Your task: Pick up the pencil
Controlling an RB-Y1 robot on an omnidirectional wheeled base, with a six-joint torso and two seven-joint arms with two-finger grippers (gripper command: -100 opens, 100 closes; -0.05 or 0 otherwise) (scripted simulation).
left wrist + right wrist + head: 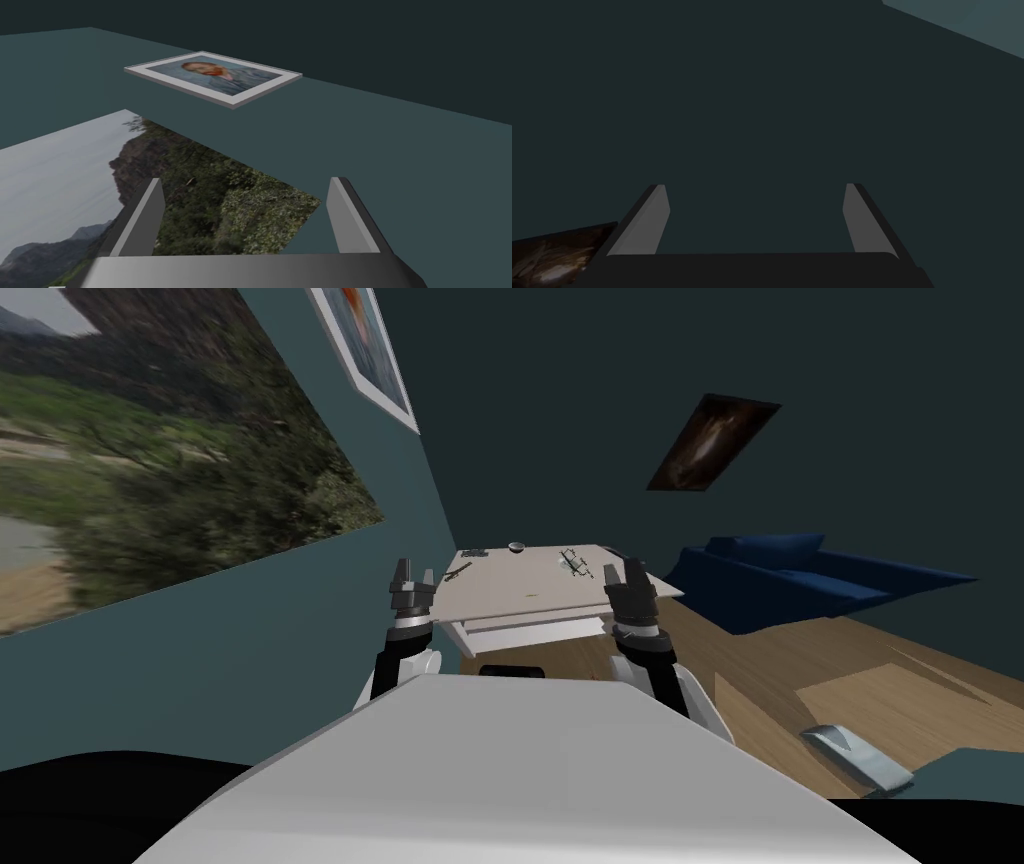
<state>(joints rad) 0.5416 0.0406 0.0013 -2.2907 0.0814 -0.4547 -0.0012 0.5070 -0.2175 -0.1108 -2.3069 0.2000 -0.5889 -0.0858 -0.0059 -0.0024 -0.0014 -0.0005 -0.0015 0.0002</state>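
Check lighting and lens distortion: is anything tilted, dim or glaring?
Head view: rolled and very wide, walls splaying, so the white table slants only with the camera; the thin dark pencil on it reads tiny, no glare. Left wrist view: evenly lit, left gripper jaws open. Right wrist view: dim, right gripper jaws open.

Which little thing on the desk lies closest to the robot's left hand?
The thin dark stick at the left edge of the desk; the bowl and others lie farther off.
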